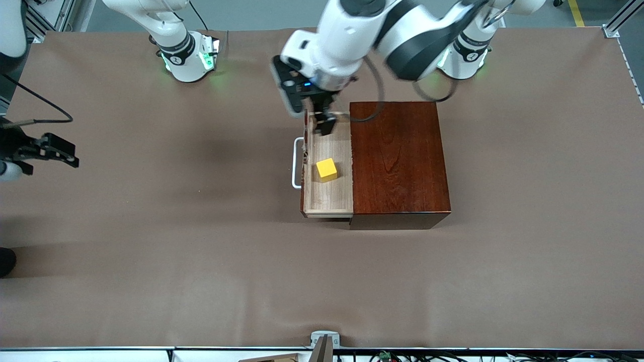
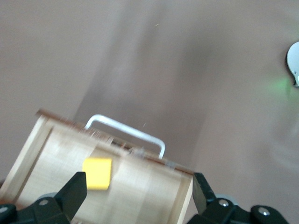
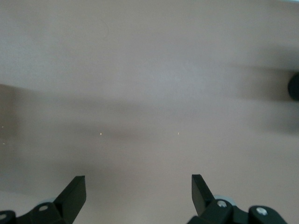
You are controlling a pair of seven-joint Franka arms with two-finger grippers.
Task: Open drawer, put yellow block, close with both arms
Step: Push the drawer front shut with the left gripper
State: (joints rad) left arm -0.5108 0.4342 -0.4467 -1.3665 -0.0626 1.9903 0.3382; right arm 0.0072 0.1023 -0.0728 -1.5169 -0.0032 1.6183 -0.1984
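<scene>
Glossy dark red-brown wooden box [image 1: 400, 163] sits mid-worktop, on the brown cloth-covered worktop [image 1: 151, 251]. Its single drawer [image 1: 327, 198] with pale light-wood interior is pulled out toward the right arm's end of the worktop, white U-shaped bar handle [image 1: 296, 163] on its front. Small bright yellow cube block [image 1: 327, 169] lies inside the drawer on the floor, roughly mid-drawer, free of any claw.

Left claw [image 1: 324, 123] hangs over the drawer's part farthest from the front camera, fingers spread wide, holding nothing; in the left wrist view the black fingers [image 2: 74, 191] stand well apart with the block [image 2: 97, 173] and handle [image 2: 126, 133] showing between them.

Right claw [image 1: 63, 153] hovers over bare worktop at the right arm's end, well apart from the box, fingers [image 3: 74, 193] fully spread, empty. Right arm is moving.
</scene>
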